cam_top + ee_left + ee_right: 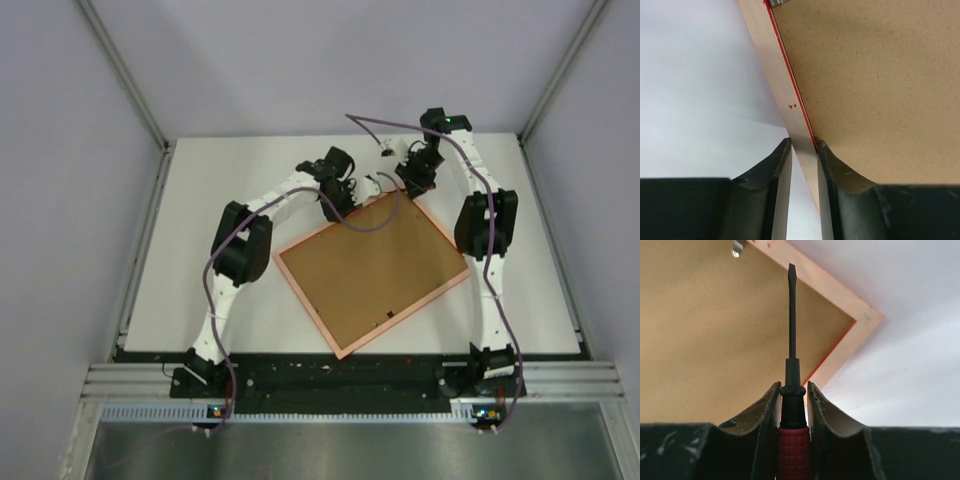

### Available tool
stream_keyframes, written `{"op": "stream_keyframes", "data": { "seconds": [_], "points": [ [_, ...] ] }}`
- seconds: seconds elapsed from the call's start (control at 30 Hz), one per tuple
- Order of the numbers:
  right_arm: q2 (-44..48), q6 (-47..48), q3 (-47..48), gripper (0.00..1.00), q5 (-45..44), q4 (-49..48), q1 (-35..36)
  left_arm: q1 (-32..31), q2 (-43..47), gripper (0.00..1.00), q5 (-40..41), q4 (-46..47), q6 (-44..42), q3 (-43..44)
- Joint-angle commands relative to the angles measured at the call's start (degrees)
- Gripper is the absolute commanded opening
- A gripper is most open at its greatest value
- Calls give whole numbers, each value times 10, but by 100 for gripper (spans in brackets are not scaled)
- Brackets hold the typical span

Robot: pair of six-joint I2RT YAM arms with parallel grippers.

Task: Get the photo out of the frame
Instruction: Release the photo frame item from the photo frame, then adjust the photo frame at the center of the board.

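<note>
The frame point(372, 272) lies face down on the white table, turned at an angle, showing its brown back point(380, 265) and a pale reddish rim. The photo is hidden under the back. My left gripper point(335, 205) is at the frame's far left edge, its fingers pinched across the rim point(785, 95); the gripper point(804, 145) is shut on it. My right gripper point(410, 180) hovers by the frame's far corner point(867, 317). This gripper point(792, 387) is shut on a red-handled screwdriver point(792, 315) whose flat tip points over the back near the rim.
A small metal tab point(737, 247) sits at the edge of the back and also shows in the left wrist view point(779, 2). Metal enclosure posts point(125, 80) and grey walls surround the table. Purple cables point(375, 125) hang over the far side.
</note>
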State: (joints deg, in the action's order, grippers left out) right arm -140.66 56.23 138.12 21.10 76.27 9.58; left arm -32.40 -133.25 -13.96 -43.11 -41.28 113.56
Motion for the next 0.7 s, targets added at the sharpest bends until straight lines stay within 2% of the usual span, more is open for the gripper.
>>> {"op": "stream_keyframes", "data": {
  "seconds": [0.0,0.03,0.13,0.17,0.2,0.23,0.27,0.4,0.5,0.67],
  "points": [
    [55,-70,13,0,69,58,-3,-11,60,7,11,8,36,32],
    [68,-77,-6,0,71,43,-5,-9,62,18,21,14,43,32],
    [121,-104,-75,0,57,-34,-11,0,74,36,31,22,75,46],
    [134,-111,-87,0,54,-55,-12,3,77,43,30,20,86,53],
    [140,-122,-93,0,51,-66,-15,8,80,54,24,19,93,59],
    [142,-127,-92,0,52,-67,-18,10,86,59,22,18,103,63],
    [144,-132,-88,0,57,-68,-22,14,89,67,18,16,111,68],
    [156,-149,-83,0,71,-68,-34,24,103,71,12,9,131,75],
    [182,-134,-115,0,74,-64,-34,48,121,71,3,-15,138,72],
    [222,-118,-176,0,74,-67,-39,76,182,71,11,-15,112,-38]
  ]
}}
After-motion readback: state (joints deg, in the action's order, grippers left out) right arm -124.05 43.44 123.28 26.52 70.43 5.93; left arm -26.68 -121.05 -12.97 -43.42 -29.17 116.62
